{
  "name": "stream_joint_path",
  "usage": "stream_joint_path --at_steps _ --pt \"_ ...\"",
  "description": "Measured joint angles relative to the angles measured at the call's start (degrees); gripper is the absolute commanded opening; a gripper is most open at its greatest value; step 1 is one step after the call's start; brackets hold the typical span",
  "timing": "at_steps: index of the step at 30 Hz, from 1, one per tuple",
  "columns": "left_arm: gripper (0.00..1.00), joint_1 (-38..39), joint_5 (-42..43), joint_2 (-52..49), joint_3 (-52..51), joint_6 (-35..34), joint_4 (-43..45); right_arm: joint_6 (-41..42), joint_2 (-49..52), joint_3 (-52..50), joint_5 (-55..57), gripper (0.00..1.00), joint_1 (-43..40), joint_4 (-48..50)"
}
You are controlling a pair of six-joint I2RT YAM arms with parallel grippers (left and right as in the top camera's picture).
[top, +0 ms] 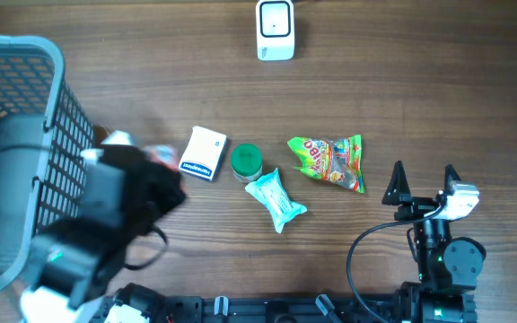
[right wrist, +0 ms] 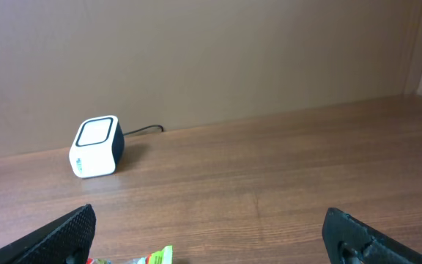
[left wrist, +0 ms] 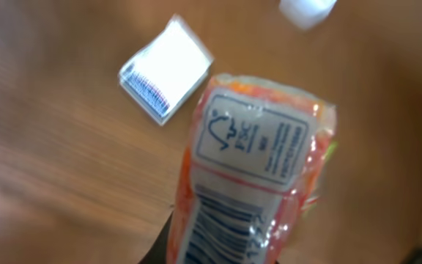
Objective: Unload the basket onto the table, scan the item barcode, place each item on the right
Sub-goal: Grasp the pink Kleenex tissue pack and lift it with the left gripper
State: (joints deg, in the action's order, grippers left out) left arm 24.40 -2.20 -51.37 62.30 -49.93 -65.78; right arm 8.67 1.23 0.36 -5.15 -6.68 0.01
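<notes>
Packaging first: a glossy orange-red plastic packet (left wrist: 255, 169) stands up out of the left gripper (top: 151, 175), whose fingers are pinched onto its lower end. The crinkled film carries a white round-cornered label with small print. Below the label a black-and-white barcode runs down toward the grip. From overhead that arm is blurred, so the packet shows only as a red-and-white smear, well above the table.

Ahead of the hand lies a flat white cardboard box with a blue edge (left wrist: 165, 77). Farther ahead sits a white rounded plastic scanner (top: 275, 29) with a dark window. A grey plastic mesh basket (top: 56, 135) stands close beside the arm.

The right gripper (top: 423, 184) hangs spread wide and empty over the wood-grain table (right wrist: 269, 169). A shiny multicoloured candy bag (top: 328, 161) lies just to its left. Beyond the bag are a pale blue crinkled pouch (top: 276, 199) and a round green-lidded jar (top: 246, 161).
</notes>
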Motion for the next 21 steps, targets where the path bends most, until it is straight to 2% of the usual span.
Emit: stream_joint_path --at_steps 2,3,5,6,8,9,11,12,13,14,17,21 --pt "0.08 9.3 -5.8 -4.7 -8.2 -5.7 1.9 0.0 0.0 0.0 0.0 1.00 0.0 0.0" --pt "0.07 12.1 -7.5 -7.5 -11.9 -8.8 6.0 0.0 0.0 0.0 0.0 1.00 0.0 0.0" --pt "0.06 15.4 -8.5 -12.8 -15.9 -13.0 11.3 0.0 0.0 0.0 0.0 1.00 0.0 0.0" --pt "0.06 18.4 -8.9 -21.6 -19.3 -17.1 16.4 0.0 0.0 0.0 0.0 1.00 0.0 0.0" --pt "0.06 19.4 -9.1 -27.1 -20.8 -19.4 19.8 0.0 0.0 0.0 0.0 1.00 0.0 0.0" --pt "0.06 19.8 -9.1 -31.2 -20.7 -20.1 24.6 0.0 0.0 0.0 0.0 1.00 0.0 0.0" --pt "0.20 20.4 -8.9 -38.3 -20.1 -21.4 29.0 0.0 0.0 0.0 0.0 1.00 0.0 0.0" --pt "0.26 20.4 -8.9 -38.6 -19.9 -21.7 29.4 0.0 0.0 0.0 0.0 1.00 0.0 0.0" --pt "0.39 20.4 -8.8 -38.6 -19.9 -22.2 29.7 0.0 0.0 0.0 0.0 1.00 0.0 0.0" --pt "0.64 20.4 -8.4 -38.6 -19.8 -22.4 30.3 0.0 0.0 0.0 0.0 1.00 0.0 0.0" --pt "0.98 20.5 -7.3 -35.9 -20.1 -22.4 29.1 0.0 0.0 0.0 0.0 1.00 0.0 0.0" --pt "1.00 20.4 -9.1 -26.0 -20.0 -22.4 24.3 0.0 0.0 0.0 0.0 1.00 0.0 0.0"
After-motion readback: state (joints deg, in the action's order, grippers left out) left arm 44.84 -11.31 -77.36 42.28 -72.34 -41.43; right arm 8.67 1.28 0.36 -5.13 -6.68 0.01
